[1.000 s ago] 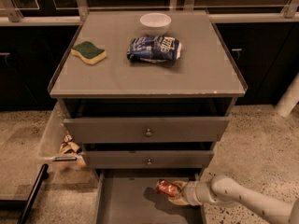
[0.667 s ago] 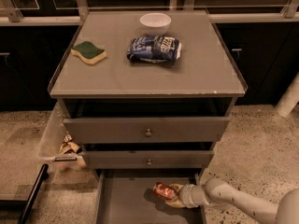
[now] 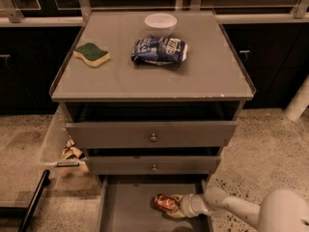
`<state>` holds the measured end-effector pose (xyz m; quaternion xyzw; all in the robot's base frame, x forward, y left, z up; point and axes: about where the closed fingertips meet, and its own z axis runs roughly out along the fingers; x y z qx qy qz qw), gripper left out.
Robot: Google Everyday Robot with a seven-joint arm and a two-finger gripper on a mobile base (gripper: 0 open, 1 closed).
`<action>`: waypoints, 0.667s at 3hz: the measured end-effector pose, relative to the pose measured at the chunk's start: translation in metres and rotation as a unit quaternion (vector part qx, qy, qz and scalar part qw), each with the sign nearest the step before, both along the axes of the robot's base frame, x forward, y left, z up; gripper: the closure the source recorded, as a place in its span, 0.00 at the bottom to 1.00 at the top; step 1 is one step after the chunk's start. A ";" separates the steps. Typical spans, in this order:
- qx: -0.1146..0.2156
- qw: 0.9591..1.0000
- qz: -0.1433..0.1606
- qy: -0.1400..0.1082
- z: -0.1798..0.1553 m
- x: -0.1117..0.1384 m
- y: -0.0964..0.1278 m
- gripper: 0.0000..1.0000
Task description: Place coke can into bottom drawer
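Observation:
The bottom drawer (image 3: 126,208) is pulled open below the two upper drawers, its flat grey floor showing. The coke can (image 3: 165,202), red with a silver end, lies on its side inside the drawer, right of centre. My gripper (image 3: 173,205) reaches in from the right and its fingers are closed around the can, low over the drawer floor. The white arm runs off to the lower right.
On the cabinet top (image 3: 125,79) sit a white bowl (image 3: 160,23), a blue-and-white snack bag (image 3: 160,50) and a green-and-yellow sponge (image 3: 91,54). Both upper drawers (image 3: 152,135) are slightly open. Crumpled litter (image 3: 71,152) lies in a clear plastic bin at the left, by a black bar (image 3: 34,199).
My gripper with the can has moved a little further left and deeper into the bottom drawer. Nothing else has moved.

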<state>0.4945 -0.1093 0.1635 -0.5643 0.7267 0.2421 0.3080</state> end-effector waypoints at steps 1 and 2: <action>-0.004 1.000 0.004 0.020 -0.026 0.002 0.006 1.00; -0.004 1.000 0.004 0.020 -0.027 0.003 0.006 0.81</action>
